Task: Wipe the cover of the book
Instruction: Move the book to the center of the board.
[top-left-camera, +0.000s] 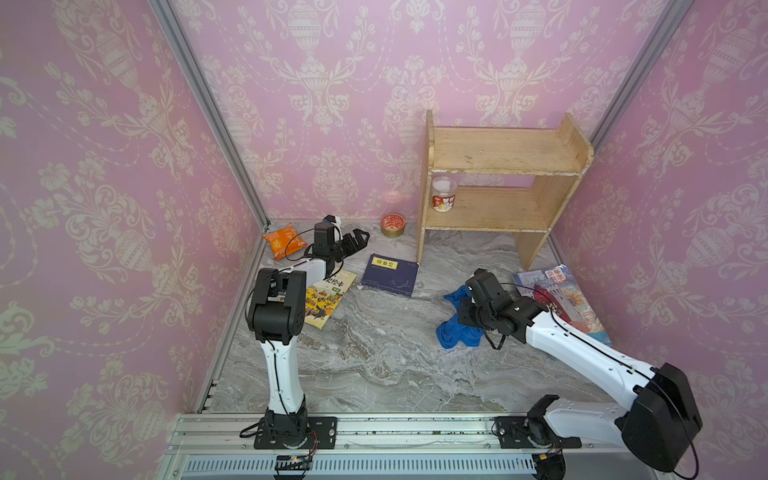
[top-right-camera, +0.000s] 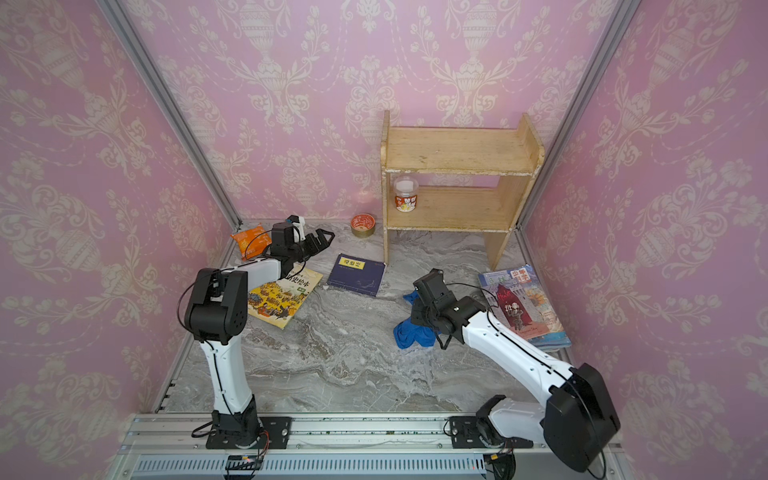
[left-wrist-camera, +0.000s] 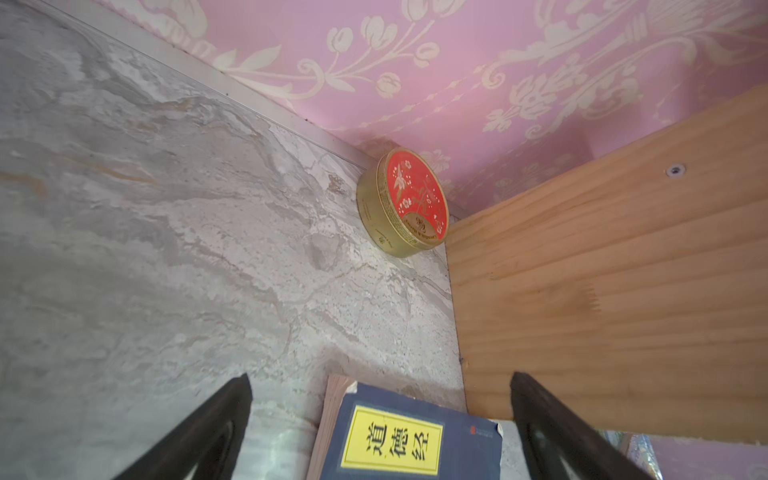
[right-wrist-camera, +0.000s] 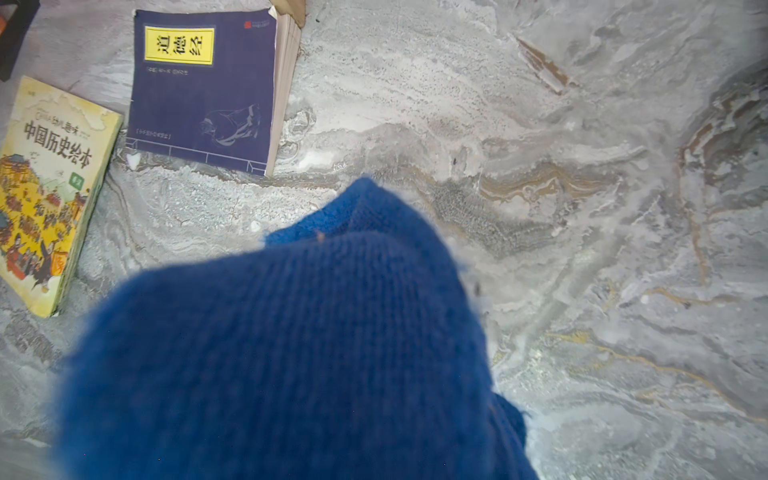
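Note:
The book (top-left-camera: 390, 274) (top-right-camera: 356, 275) is dark blue with a yellow title label and lies flat on the marble top, by the foot of the wooden shelf. My left gripper (top-left-camera: 359, 239) (top-right-camera: 324, 237) hovers just behind and left of it, open and holding nothing. In the left wrist view the book's (left-wrist-camera: 407, 440) top edge shows between the spread fingers (left-wrist-camera: 232, 407). My right gripper (top-left-camera: 463, 311) is shut on a blue cloth (top-left-camera: 457, 328) (top-right-camera: 411, 332), to the right of the book and apart from it. The cloth (right-wrist-camera: 291, 353) hides that gripper's jaws; the book (right-wrist-camera: 203, 87) lies beyond.
A yellow picture book (top-left-camera: 328, 297) lies partly under my left arm. Colourful magazines (top-left-camera: 557, 299) lie at the right wall. A wooden shelf (top-left-camera: 498, 187) holds a cup (top-left-camera: 444, 194). A red-lidded tin (top-left-camera: 392, 225) and an orange snack bag (top-left-camera: 282, 241) sit at the back.

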